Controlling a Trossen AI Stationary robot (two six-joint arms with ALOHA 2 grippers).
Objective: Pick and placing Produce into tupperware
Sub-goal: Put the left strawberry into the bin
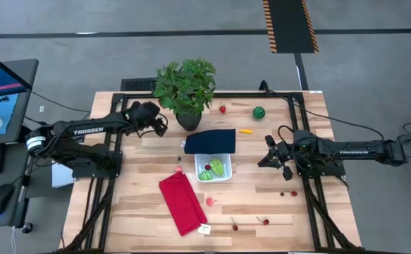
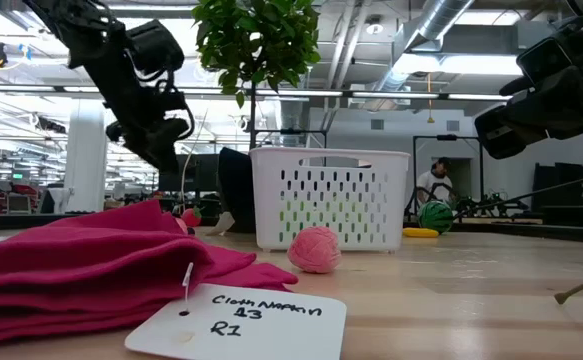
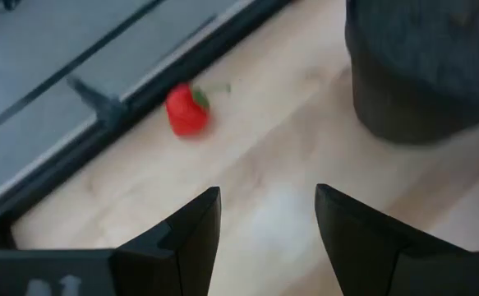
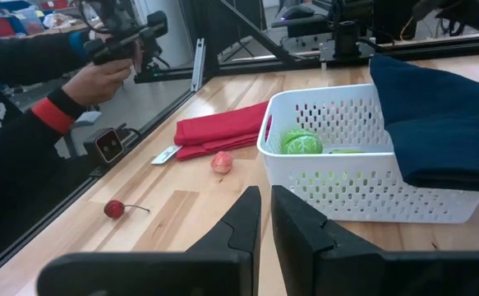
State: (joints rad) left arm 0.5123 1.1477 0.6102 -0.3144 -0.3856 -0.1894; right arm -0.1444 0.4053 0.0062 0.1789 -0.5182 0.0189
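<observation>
Left gripper (image 3: pixel 268 222) open above the surface (image 3: pixel 288 148), near a strawberry (image 3: pixel 186 110). Right gripper (image 4: pixel 265 215) nearly shut, empty, beside the white tupperware (image 4: pixel 362 193)

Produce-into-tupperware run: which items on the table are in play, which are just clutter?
In play: white container with green produce inside, strawberry, striped melon, orange piece, cherries, pink ball.
Clutter: potted plant, red cloth, navy cloth.

The table (image 1: pixel 275 208) is pale wood, smooth and matt. The basket (image 4: pixel 362 185) is white perforated plastic, slightly glossy. The cloth (image 2: pixel 81 260) is soft red fabric with a paper tag (image 2: pixel 239 322). The strawberry (image 3: pixel 187 110), ahead of the left gripper (image 3: pixel 268 215), looks like matt plastic, perhaps.
</observation>
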